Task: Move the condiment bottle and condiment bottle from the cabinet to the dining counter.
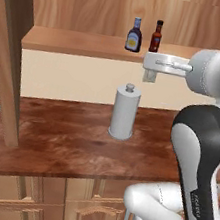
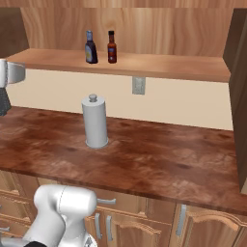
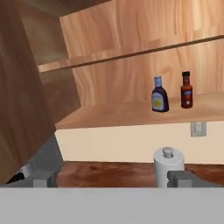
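Observation:
Two condiment bottles stand side by side on the open cabinet's shelf (image 1: pixel 67 41). One is a slim dark-brown condiment bottle (image 1: pixel 156 36) (image 2: pixel 112 47) (image 3: pixel 187 90) with a blue label. Left of it is a wider dark condiment bottle (image 1: pixel 134 35) (image 2: pixel 90 48) (image 3: pixel 159 95) with a yellow label. My gripper (image 3: pixel 112 177) is open, its fingertips far apart with nothing between them. It hangs in front of the shelf, well short of both bottles. Its white hand (image 1: pixel 163 63) sits level with the shelf edge. The dining counter is out of view.
A grey cylinder holder (image 1: pixel 124 112) (image 2: pixel 95 121) stands on the reddish-brown worktop (image 1: pixel 66 140) below the shelf. A wall outlet (image 2: pixel 138 85) sits under the shelf. Open cabinet doors flank the opening at the left (image 1: pixel 9 54) and the right (image 2: pixel 239 96).

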